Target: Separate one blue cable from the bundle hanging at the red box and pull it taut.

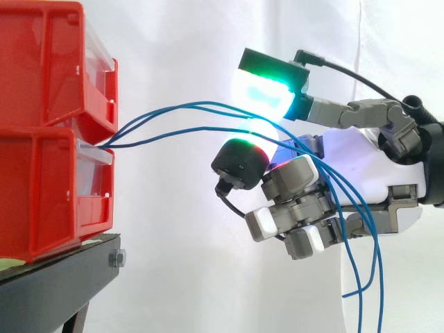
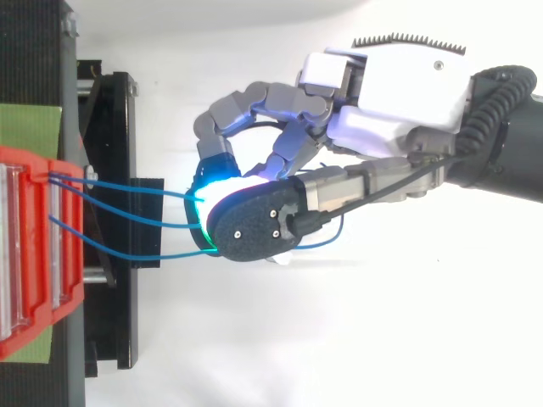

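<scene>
Three thin blue cables (image 1: pixel 180 106) come out of the gap between the two stacked red bins (image 1: pixel 48 139) and run right to my hand (image 1: pixel 361 166). They arch up a little on the way. The lowest cable (image 1: pixel 173 131) leads into the glowing spot between the black thumb pad (image 1: pixel 239 158) and a curled fingertip, where it looks pinched. One finger with a green pad (image 1: pixel 263 94) stretches out above the cables. From above, the strands (image 2: pixel 144 222) fan out from the bin and converge at the curled fingers (image 2: pixel 229 110). Their loose ends (image 1: pixel 364 277) hang below the palm.
The red bins (image 2: pixel 34 254) stand on a black stand (image 1: pixel 55 277) at the left. A black bracket (image 2: pixel 119 170) juts out under the cables. A white curtain fills the background behind my hand.
</scene>
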`<move>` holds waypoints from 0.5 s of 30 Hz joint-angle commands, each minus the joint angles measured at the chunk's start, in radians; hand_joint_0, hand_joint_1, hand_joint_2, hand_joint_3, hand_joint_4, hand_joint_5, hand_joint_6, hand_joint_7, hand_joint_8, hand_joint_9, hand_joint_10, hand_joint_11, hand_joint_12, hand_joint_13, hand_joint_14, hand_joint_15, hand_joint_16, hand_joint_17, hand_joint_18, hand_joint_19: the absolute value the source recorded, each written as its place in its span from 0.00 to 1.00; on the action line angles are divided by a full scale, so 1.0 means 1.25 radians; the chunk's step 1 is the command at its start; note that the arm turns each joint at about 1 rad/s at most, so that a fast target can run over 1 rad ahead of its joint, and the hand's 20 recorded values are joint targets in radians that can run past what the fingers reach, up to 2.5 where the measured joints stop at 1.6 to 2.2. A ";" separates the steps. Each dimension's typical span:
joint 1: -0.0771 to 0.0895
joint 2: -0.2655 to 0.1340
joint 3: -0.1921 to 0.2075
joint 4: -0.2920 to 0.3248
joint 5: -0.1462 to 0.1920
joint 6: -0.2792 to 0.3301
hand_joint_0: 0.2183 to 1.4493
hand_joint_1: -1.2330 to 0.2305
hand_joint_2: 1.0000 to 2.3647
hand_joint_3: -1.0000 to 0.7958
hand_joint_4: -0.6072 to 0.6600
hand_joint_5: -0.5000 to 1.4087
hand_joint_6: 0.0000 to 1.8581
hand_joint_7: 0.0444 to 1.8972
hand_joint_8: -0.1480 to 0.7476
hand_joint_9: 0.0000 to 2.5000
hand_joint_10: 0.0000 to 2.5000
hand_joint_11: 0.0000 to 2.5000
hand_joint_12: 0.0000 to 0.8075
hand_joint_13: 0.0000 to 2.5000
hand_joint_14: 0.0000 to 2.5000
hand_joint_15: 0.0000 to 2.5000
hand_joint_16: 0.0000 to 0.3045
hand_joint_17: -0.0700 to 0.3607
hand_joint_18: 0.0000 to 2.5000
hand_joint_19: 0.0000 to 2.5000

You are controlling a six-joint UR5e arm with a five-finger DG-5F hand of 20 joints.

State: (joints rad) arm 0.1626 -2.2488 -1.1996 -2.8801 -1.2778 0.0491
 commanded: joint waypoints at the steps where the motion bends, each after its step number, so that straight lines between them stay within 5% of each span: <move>1: 0.000 0.000 0.000 0.002 0.000 0.000 0.29 0.32 0.02 0.43 0.63 0.19 0.48 0.73 0.58 0.44 0.01 0.46 0.49 0.42 0.01 0.30 0.17 0.43 0.40 0.37; 10: 0.002 0.000 0.000 0.002 0.001 0.000 0.36 0.24 0.01 0.33 0.61 0.18 0.49 0.69 0.57 0.43 0.01 0.46 0.47 0.41 0.01 0.30 0.17 0.43 0.39 0.35; 15: 0.002 0.000 0.000 0.003 0.002 0.000 0.31 0.32 0.00 0.28 0.62 0.19 0.48 0.69 0.58 0.44 0.01 0.46 0.47 0.41 0.01 0.30 0.17 0.43 0.40 0.36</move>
State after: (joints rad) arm 0.1646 -2.2488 -1.1996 -2.8766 -1.2754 0.0491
